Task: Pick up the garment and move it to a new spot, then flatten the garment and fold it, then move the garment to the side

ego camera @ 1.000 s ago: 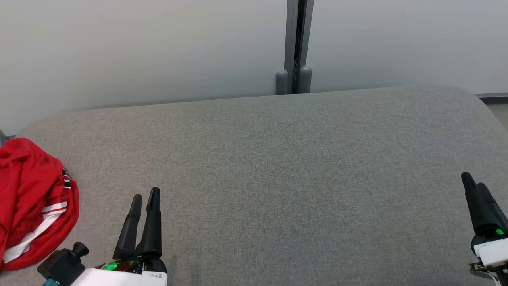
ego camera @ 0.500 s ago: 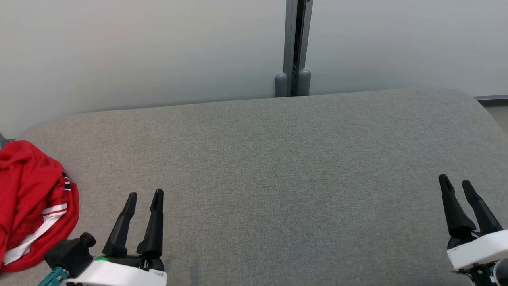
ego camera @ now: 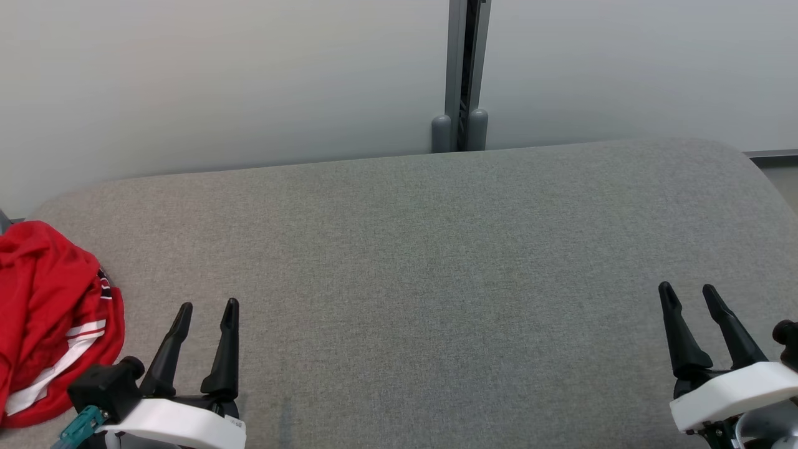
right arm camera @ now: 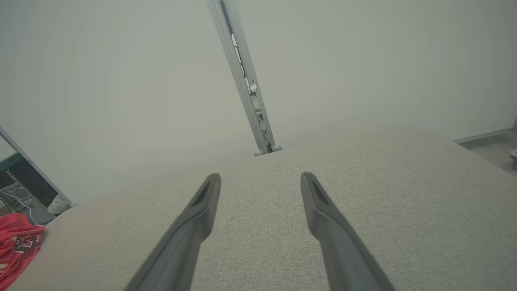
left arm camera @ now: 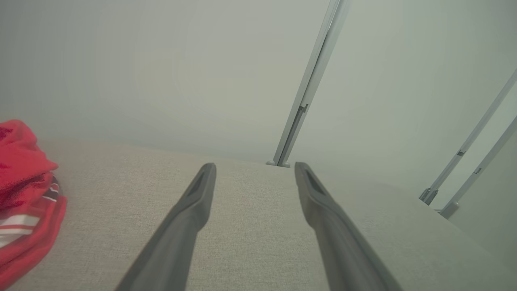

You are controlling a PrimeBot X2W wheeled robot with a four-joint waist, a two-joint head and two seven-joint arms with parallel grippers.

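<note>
Crumpled at the grey tabletop's (ego camera: 436,249) left edge, untouched: red garment (ego camera: 56,318). Nearby, left end effector (ego camera: 207,307), fingers parted, empty; far across, right end effector (ego camera: 686,288) likewise. Judged barely begun, with pickup, flattening, folding, setting aside all ahead.

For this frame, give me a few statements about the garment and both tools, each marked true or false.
1. The red garment lies crumpled at the left end of the grey cushion. True.
2. The left tool is shut on the garment. False: its fingers are spread, it holds nothing and it is apart from the garment.
3. The right tool is open over bare cushion. True.
4. The garment is plain red all over. False: it has white stripes.
5. A grey metal post stands behind the cushion. True.
</note>
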